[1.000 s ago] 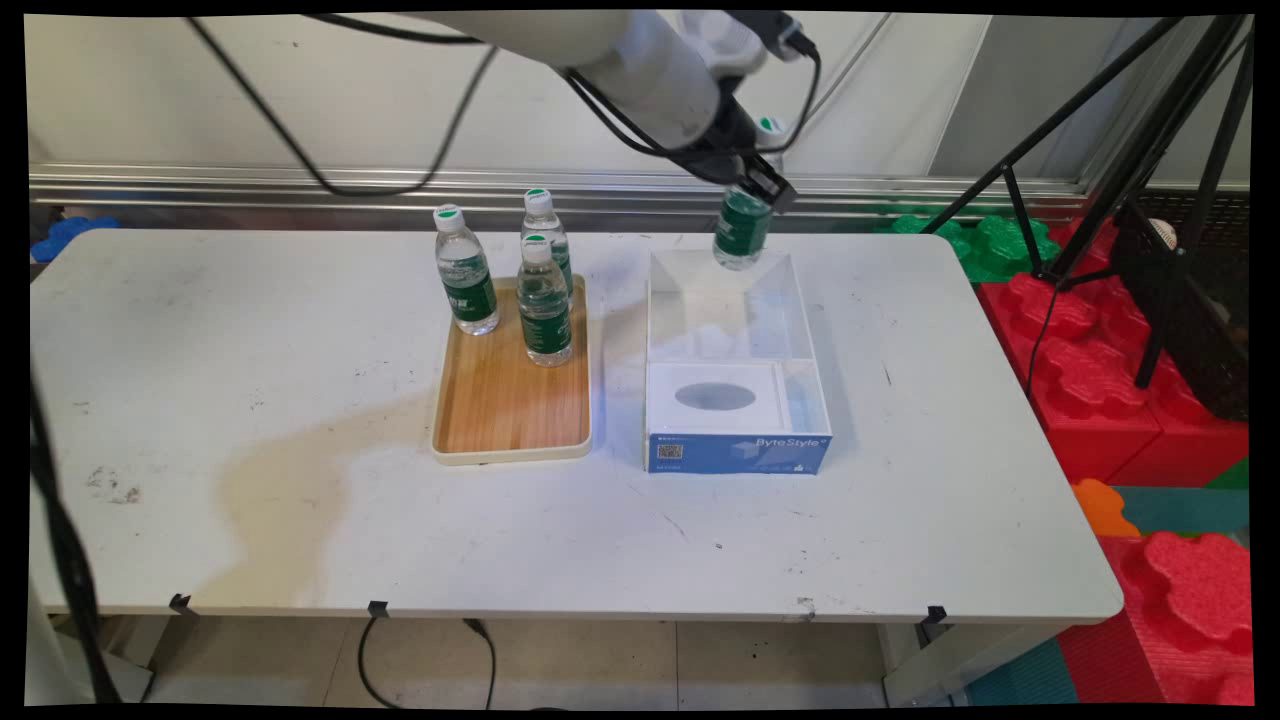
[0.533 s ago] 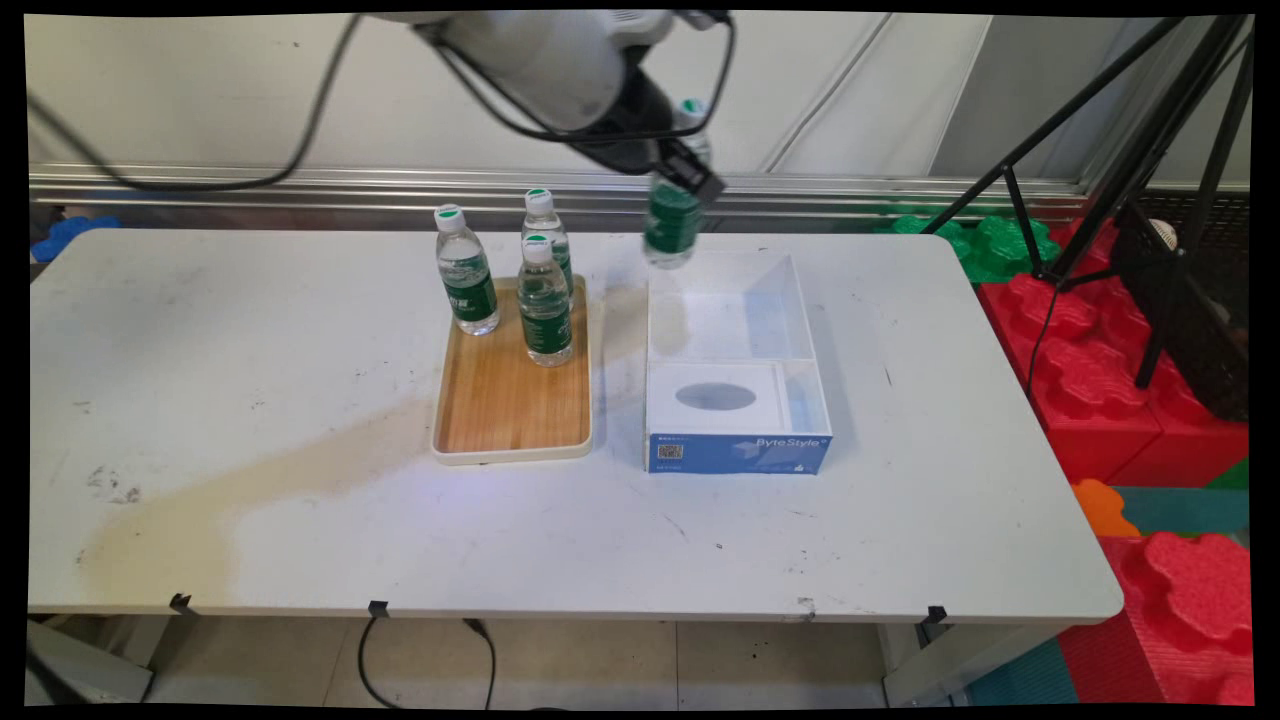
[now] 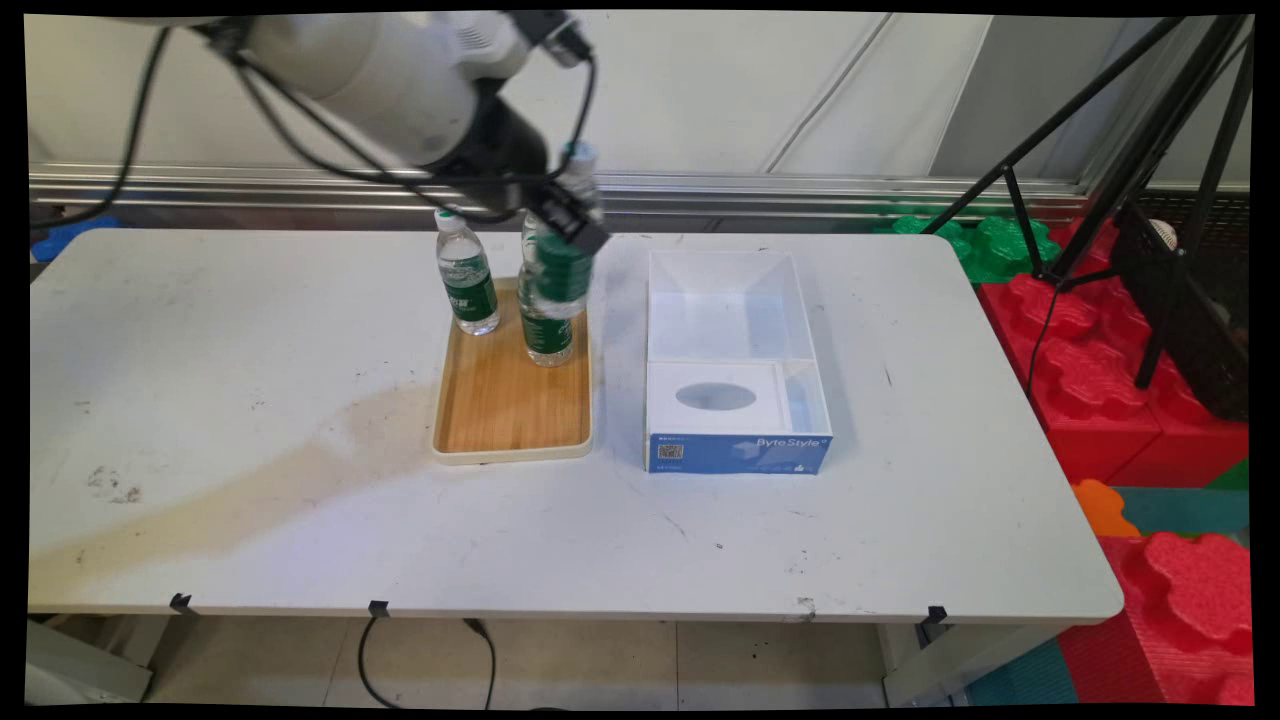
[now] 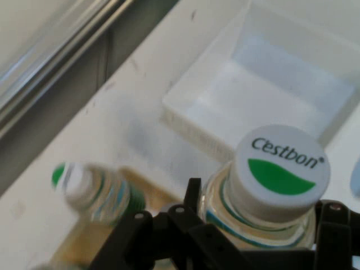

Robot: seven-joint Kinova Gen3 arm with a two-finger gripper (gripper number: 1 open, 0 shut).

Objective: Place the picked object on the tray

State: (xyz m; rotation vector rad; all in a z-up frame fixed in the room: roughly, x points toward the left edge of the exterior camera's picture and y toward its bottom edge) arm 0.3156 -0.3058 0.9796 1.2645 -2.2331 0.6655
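The gripper grasps a bottle in the air; below it lies a tray with bottles, a box to its right.

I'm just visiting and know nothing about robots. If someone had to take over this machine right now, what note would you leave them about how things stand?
Gripper: shut on a water bottle, held in the air above the far right part of the wooden tray.
On the tray: other bottles stand upright at its far end, one at the far left, one just below the held bottle.
The open white box, right of the tray, holds no bottle.
The held bottle has not been set down.
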